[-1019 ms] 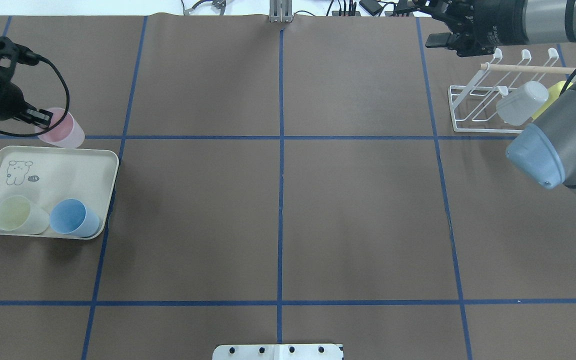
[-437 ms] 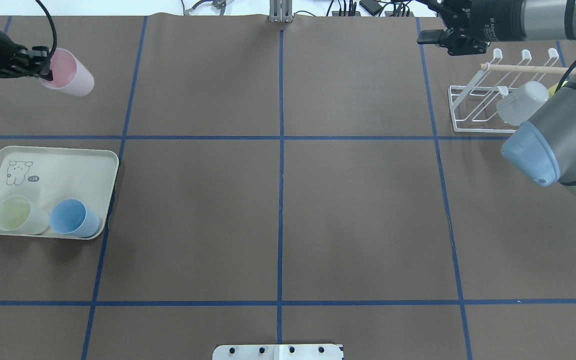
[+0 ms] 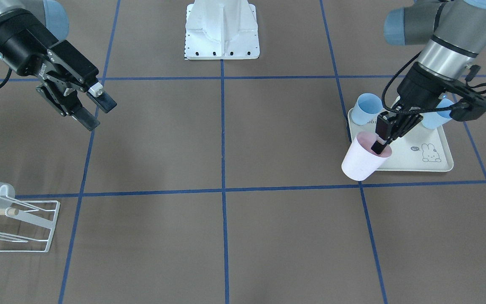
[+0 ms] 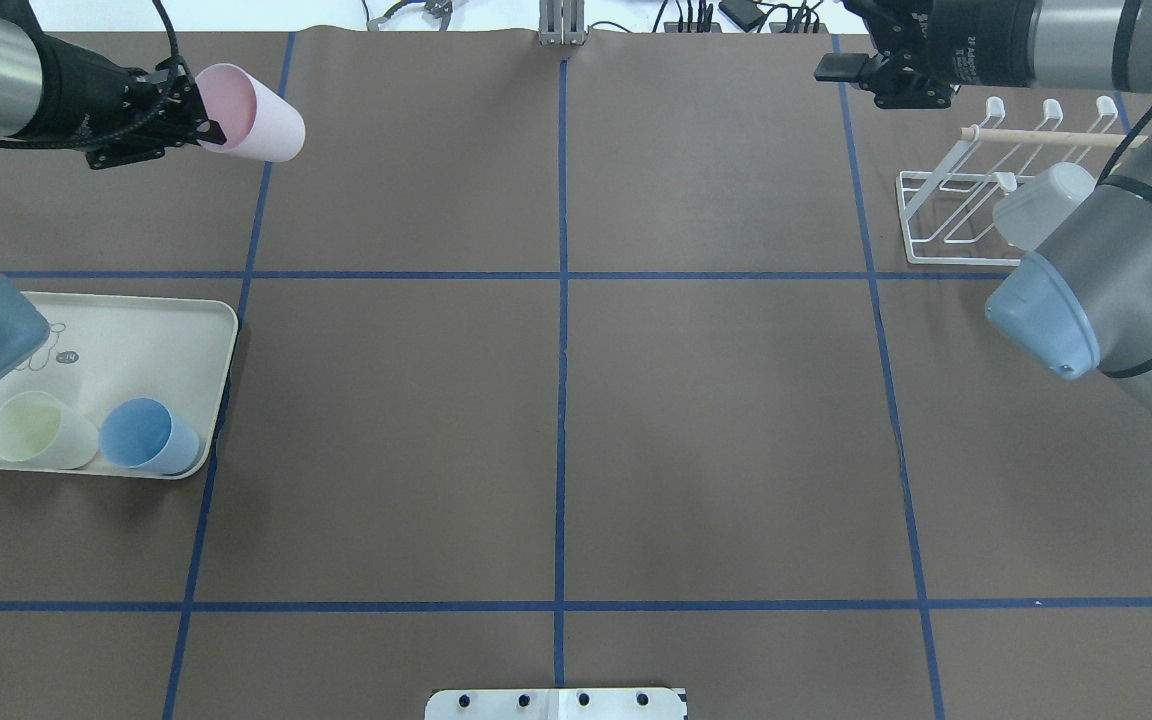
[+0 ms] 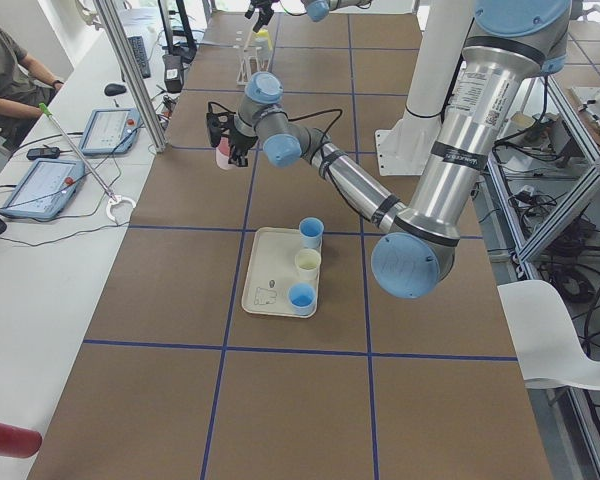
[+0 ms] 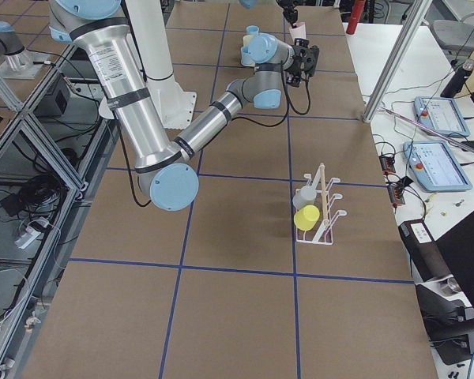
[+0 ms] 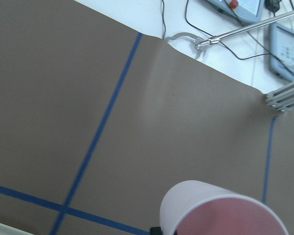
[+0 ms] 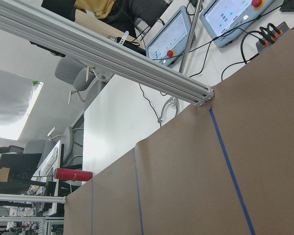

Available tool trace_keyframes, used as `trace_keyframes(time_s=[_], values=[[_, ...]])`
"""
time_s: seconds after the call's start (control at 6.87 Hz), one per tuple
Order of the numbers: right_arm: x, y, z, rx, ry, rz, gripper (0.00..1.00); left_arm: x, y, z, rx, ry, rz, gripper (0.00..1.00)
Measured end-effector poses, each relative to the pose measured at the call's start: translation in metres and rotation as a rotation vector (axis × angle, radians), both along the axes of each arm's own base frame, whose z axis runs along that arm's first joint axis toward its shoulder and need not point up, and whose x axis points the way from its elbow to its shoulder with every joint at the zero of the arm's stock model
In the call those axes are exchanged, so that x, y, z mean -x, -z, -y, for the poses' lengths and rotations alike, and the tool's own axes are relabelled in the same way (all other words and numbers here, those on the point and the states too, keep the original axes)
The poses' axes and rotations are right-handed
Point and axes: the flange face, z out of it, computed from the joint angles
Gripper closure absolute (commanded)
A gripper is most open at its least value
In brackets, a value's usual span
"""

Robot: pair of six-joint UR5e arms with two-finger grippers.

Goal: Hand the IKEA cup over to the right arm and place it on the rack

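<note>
While left gripper [image 3: 379,143] pinches pink cup [image 3: 359,164] rim, right gripper [image 3: 104,114] jaws seemingly spread.

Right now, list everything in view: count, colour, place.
pink cup: one, pink, in the air over the table's far left, pinched at its rim.
tray: one, cream, near left.
blue cups: two, blue, on the tray's near edge.
pale yellow cup: one, between the blue cups.
rack: one, white wire with a wooden rod, far right.
grey cup: one, on the rack.
bright yellow cup: one, on the rack beside the grey cup.
table: one, brown with a blue tape grid.
left tool: shut on the pink cup.
right tool: open, empty, in the air.
</note>
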Motion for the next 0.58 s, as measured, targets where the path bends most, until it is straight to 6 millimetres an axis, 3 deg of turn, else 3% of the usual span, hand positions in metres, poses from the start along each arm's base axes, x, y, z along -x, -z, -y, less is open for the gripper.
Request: trace_keyframes(time_s=[0.29,0.58], values=[[0.025,0.008,-0.015,-0.004,-0.052,0.106,0.00,-0.021,0.009,-0.011,0.046,0.104,-0.267,1.00],[0.045,0.022,-0.026,0.011,-0.092,0.196,0.00,-0.036,0.001,-0.020,0.087,0.166,-0.586,1.00]])
